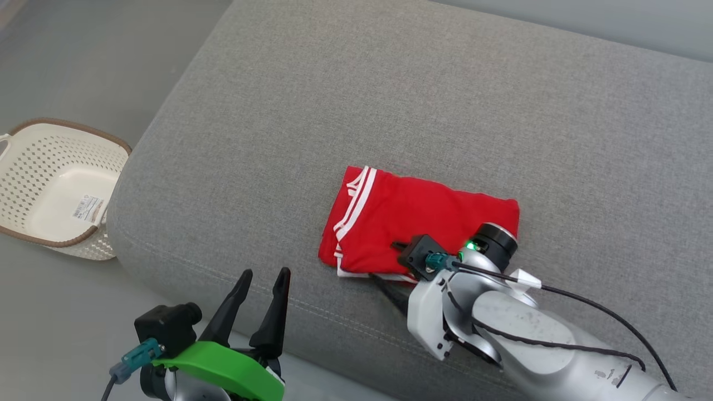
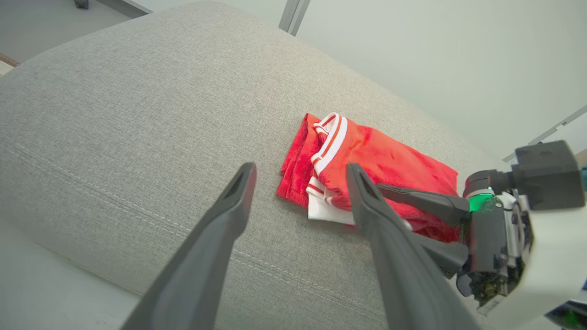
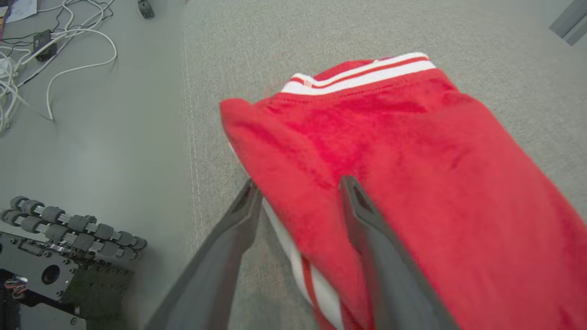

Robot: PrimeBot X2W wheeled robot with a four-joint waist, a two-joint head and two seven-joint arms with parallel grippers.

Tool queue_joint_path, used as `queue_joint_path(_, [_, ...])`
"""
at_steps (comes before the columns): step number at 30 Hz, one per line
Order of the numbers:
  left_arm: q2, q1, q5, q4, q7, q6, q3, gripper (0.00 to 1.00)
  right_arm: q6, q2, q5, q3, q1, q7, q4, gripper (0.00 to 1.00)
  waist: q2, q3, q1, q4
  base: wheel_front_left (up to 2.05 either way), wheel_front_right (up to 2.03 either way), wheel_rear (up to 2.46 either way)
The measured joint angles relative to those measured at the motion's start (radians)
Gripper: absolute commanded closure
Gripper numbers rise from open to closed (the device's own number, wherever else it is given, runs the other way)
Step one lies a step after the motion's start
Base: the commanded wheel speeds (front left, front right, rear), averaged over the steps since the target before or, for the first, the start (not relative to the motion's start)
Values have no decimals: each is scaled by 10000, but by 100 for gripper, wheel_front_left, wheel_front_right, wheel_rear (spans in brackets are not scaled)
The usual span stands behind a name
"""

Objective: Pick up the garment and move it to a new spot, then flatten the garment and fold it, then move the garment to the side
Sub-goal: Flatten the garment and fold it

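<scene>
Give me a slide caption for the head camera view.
Folded red garment on a grey sofa, right gripper at its near edge, left gripper open nearby, white basket on the floor.

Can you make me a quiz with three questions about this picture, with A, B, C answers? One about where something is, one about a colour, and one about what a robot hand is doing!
1. Where is the basket compared with the sofa?
A. on top of it
B. on the floor beside it
C. underneath it

2. What colour is the garment?
A. red with white stripes
B. blue
C. green with black dots

3. What is the left gripper doing?
A. squeezing the garment
B. holding the basket
C. open, holding nothing

Answers:
1 B: it stands on the floor by the sofa's end.
2 A: the cloth is red with white bands along the hem.
3 C: its two fingers are spread, with nothing between them.
</scene>
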Motion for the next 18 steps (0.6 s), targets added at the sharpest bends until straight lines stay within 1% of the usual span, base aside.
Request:
queue_joint_path(4, [0,1,0,27,-56,4,59,0,142,349,4,224,-62,29,151,0,0,-48,0,-169,0,0,0])
queue_joint_path(9, [27,1,6,19,-92,67,259,0,222,466,35,351,-93,25,217,0,0,-96,0,-405,0,0,0])
queue_joint_path(12, [123,2,13,-31,-144,217,462,0,301,600,303,311,-91,-94,84,0,0,-124,0,-639,0,0,0])
queue_joint_path(14, [265,2,111,-54,-167,236,577,0,307,683,558,111,-68,-272,-107,0,0,-143,0,-820,0,0,0])
queue_joint_path(15, [349,6,111,-107,-173,290,677,0,305,736,1058,-242,36,-464,-301,0,0,-164,0,-1023,0,0,0])
queue_joint_path(18, [414,9,184,-209,-174,405,830,0,274,744,1772,-857,452,-736,-506,0,0,-200,0,-1355,0,0,0])
